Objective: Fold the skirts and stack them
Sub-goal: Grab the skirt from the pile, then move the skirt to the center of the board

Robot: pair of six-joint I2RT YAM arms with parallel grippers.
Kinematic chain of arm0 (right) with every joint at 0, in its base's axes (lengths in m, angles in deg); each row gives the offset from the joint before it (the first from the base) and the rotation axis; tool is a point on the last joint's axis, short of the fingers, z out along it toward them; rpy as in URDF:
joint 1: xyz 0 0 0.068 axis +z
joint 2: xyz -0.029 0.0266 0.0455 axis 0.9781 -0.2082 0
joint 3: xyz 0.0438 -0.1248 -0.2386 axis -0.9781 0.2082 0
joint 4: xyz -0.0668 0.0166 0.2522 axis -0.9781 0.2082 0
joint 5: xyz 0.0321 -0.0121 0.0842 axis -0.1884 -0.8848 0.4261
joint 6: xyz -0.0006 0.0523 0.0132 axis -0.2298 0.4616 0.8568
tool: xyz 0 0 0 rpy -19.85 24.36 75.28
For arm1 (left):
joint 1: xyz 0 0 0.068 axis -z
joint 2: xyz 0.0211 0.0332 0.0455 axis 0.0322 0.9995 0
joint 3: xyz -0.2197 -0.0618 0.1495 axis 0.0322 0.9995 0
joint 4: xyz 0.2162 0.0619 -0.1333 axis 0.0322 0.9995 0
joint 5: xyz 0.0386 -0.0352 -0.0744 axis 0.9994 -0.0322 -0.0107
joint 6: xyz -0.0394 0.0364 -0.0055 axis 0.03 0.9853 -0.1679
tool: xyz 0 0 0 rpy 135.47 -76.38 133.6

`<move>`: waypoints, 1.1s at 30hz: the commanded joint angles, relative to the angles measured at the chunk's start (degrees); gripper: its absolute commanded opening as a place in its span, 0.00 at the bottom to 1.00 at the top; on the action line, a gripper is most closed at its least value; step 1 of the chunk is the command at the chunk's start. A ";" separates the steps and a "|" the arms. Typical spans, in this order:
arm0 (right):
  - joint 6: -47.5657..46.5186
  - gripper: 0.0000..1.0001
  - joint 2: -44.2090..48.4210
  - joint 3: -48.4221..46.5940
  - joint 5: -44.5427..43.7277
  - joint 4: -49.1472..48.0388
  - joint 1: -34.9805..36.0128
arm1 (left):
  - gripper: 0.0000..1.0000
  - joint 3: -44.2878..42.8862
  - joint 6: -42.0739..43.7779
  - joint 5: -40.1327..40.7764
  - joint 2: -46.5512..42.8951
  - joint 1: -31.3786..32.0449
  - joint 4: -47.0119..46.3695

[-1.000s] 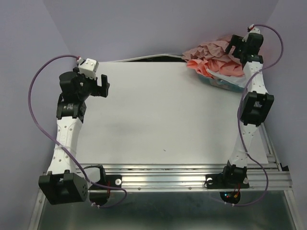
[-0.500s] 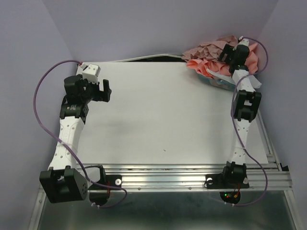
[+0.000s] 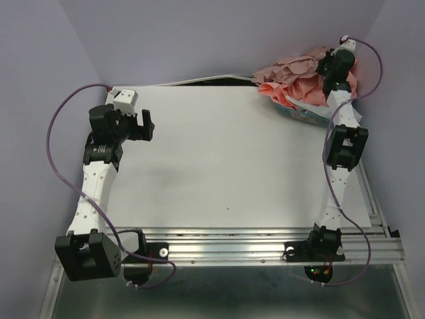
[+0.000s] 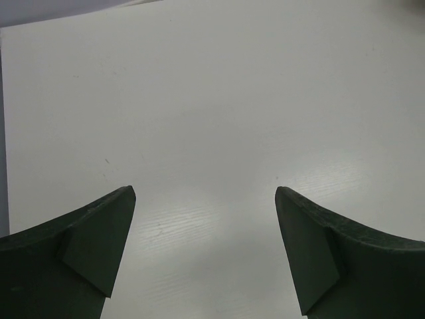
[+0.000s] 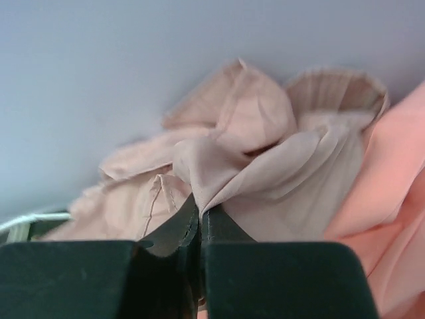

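A matte white table (image 3: 219, 166) fills the middle, evenly lit (one faint shadow lies toward its left). Pale lavender walls (image 3: 199, 33) close in behind and at both sides. A slotted aluminium rail (image 3: 252, 242) lines its near edge, above a grey surface (image 3: 226, 296).

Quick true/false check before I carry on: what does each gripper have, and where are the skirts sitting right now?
1. The right gripper has its jaws shut on a fold of the mauve-pink skirt. True.
2. The left gripper is shut on cloth too. False: its jaws stand open above the table, with nothing between them.
3. The coral cloth lies right against the mauve-pink skirt. True.
4. Both garments are spread flat in the middle of the table. False: they are bunched in a heap at the teal basket, at the table's far right corner.
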 commanded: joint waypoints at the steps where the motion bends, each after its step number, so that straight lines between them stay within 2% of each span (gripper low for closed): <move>1: 2.18 0.01 13.41 -0.96 2.14 -6.04 0.05 | 0.99 0.27 -0.86 -1.77 -1.36 0.21 -2.97; 10: 8.33 0.01 25.70 -5.08 9.44 -6.13 0.05 | 0.99 -0.70 -2.97 -0.45 -1.01 0.30 -4.64; 17: 10.36 0.01 34.33 -4.03 15.33 -10.08 4.43 | 0.99 -2.54 -5.43 0.60 -0.92 0.12 -4.55; 22: 6.85 0.01 39.34 -3.15 17.53 -12.72 12.25 | 0.99 -3.25 -7.98 0.17 -1.71 -0.14 -4.38; 29: 2.54 0.01 40.40 -3.24 17.71 -15.35 24.38 | 0.99 -4.65 -11.32 -2.56 -1.18 -2.60 -3.94; 33: 0.87 0.01 40.84 -0.53 18.67 -13.17 30.80 | 0.99 -6.15 -12.46 -5.02 -0.66 -5.14 -3.32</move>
